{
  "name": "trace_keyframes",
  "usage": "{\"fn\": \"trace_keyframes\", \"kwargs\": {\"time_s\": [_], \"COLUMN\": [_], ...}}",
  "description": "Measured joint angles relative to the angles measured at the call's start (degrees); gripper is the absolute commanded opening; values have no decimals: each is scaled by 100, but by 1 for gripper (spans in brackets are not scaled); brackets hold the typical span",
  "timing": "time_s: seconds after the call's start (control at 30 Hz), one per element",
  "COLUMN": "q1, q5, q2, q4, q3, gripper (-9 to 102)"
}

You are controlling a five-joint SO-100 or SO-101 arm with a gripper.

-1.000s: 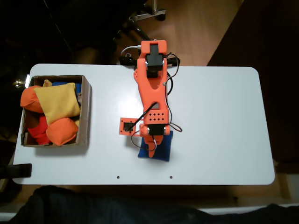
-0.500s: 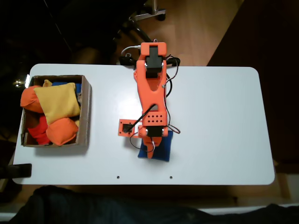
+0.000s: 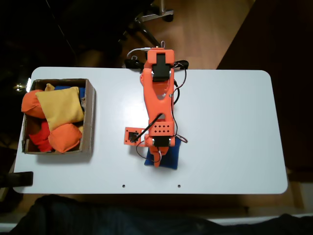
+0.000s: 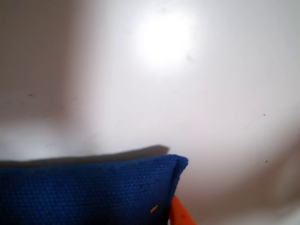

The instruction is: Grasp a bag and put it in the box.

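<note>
**Q:** Claw first, please. What is it doing?

**A:** Orange claw [image 3: 157, 160] points down onto the blue bag [image 3: 168, 155], which lies flat on the white table [image 3: 230, 132], near the front edge in the fixed view. The arm [image 3: 159, 98] reaches out from its base at the back edge to get there. Whether the fingers are apart or pinched on the cloth, I cannot tell; the arm hides them from above.

**Q:** Does the wrist view help?

**A:** A little. Blue cloth [image 4: 84, 192] sits along the bottom of that view, with one orange fingertip [image 4: 180, 215] just beside its corner. That closeness suggests a grasp is being set up, though a firm hold is not visible.

**Q:** And the box?

**A:** The cardboard box [image 3: 90, 117] sits well apart, at the table's left end in the fixed view. A yellow bag [image 3: 61, 105] and orange bags [image 3: 63, 138] already crowd it, so I judge the blue one would land on top.
</note>
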Motion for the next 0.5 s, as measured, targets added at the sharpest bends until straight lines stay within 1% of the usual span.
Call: {"fn": "trace_keyframes", "kwargs": {"time_s": [0.5], "q1": [-378], "q5": [53], "q2": [-114], "q4": [-26], "q3": [-132], "gripper": [91]}}
